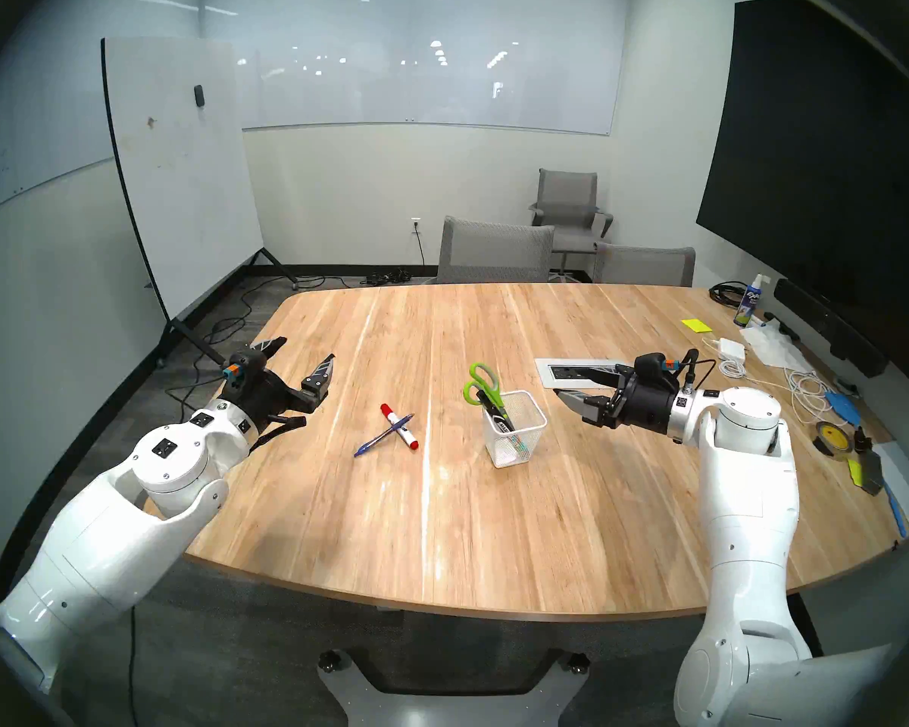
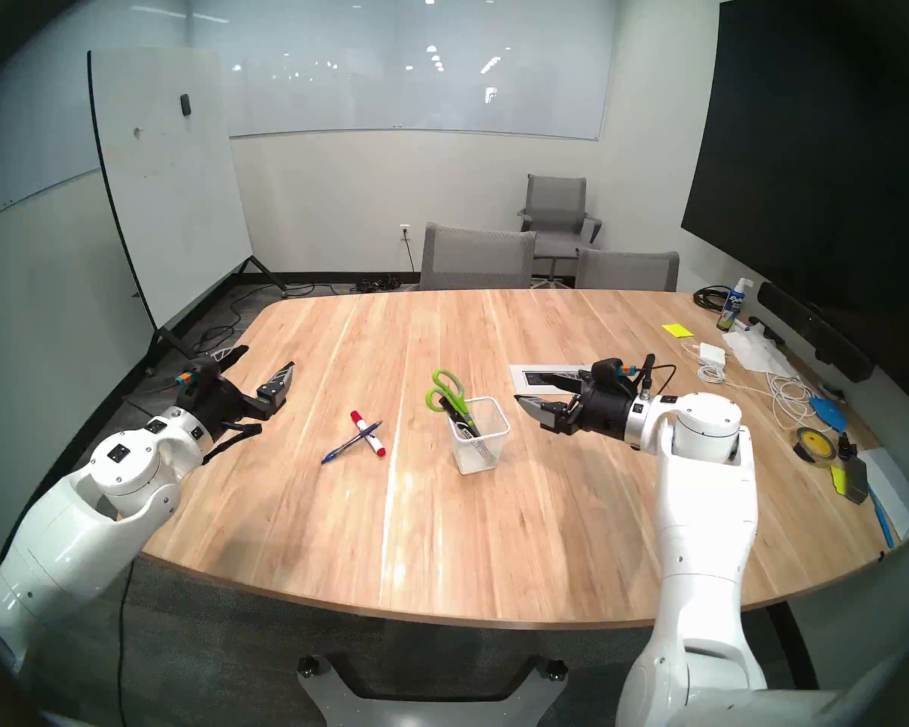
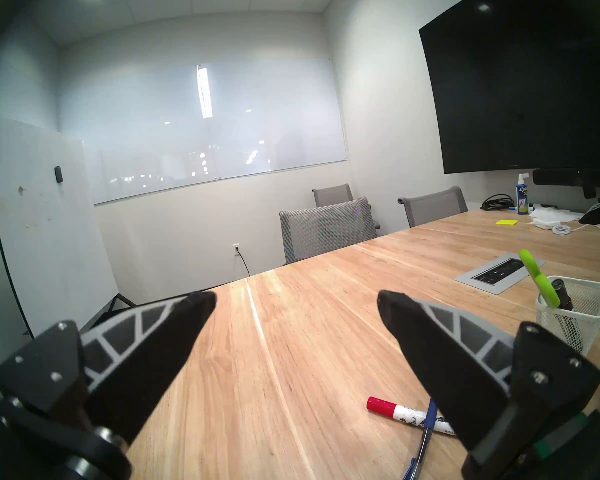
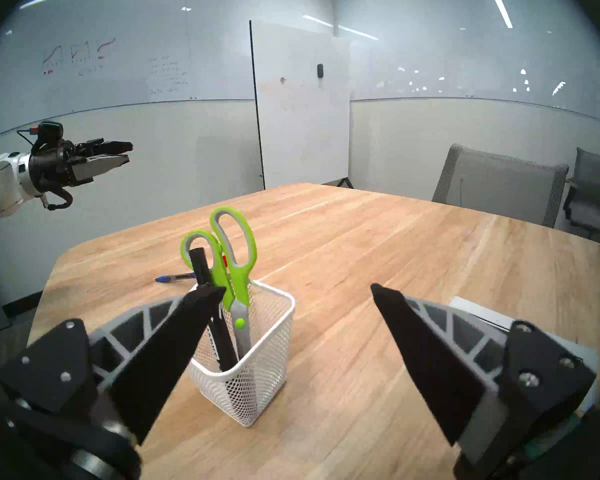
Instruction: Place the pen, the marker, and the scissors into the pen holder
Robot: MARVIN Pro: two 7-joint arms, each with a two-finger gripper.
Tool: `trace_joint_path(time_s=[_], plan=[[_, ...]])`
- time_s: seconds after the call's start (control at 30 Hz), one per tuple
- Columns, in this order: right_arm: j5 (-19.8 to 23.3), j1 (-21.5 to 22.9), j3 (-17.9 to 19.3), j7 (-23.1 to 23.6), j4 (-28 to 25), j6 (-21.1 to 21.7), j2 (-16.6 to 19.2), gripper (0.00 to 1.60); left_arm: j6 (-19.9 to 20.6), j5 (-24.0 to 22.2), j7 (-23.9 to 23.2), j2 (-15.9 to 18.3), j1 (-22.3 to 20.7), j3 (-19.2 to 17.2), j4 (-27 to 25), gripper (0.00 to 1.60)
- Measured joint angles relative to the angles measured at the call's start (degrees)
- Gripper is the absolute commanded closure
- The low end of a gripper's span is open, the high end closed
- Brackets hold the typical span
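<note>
At nine o'clock of the white wire-mesh pen holder [image 1: 515,428], the slim blue pen [image 1: 383,435] crossed a red-capped white marker [image 1: 400,426]; both released grippers were clear of both.

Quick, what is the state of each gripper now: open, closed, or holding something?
Left gripper: open, holding nothing, above the table.
Right gripper: open, holding nothing, beside the pen holder.

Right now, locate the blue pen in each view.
Head left: blue pen left of centre, crossing the red-capped marker.
Head right: the same.
Left wrist: bottom right.
Right wrist: behind the scissors.
Shared landmark: pen holder.
</note>
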Motion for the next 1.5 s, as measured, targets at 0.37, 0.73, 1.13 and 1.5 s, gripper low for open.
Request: trace_joint_path(time_s=[0.37,0.73,1.13,1.5], plan=[[0.18,2.06,1.40,2.54,-0.73,-1.89,2.28,0.00,-0.01,-0.03,0.02,0.05,-0.03,0.05,0.00,0.00],[0.70,2.13,4.54,4.84,-1.17,-1.48,3.72,0.00,-0.04,-0.05,0.07,0.08,-0.04,0.07,0.00,0.00],[1.14,0.38,7.27,7.07,-4.25,1.91,3.76,0.00,-0.08,-0.09,0.13,0.13,-0.05,0.10,0.00,0.00],[1.56,-1.48,9.12,9.08,-6.26,0.94,3.94,0.00,-0.11,-0.12,0.16,0.16,-0.05,0.14,-0.01,0.00]])
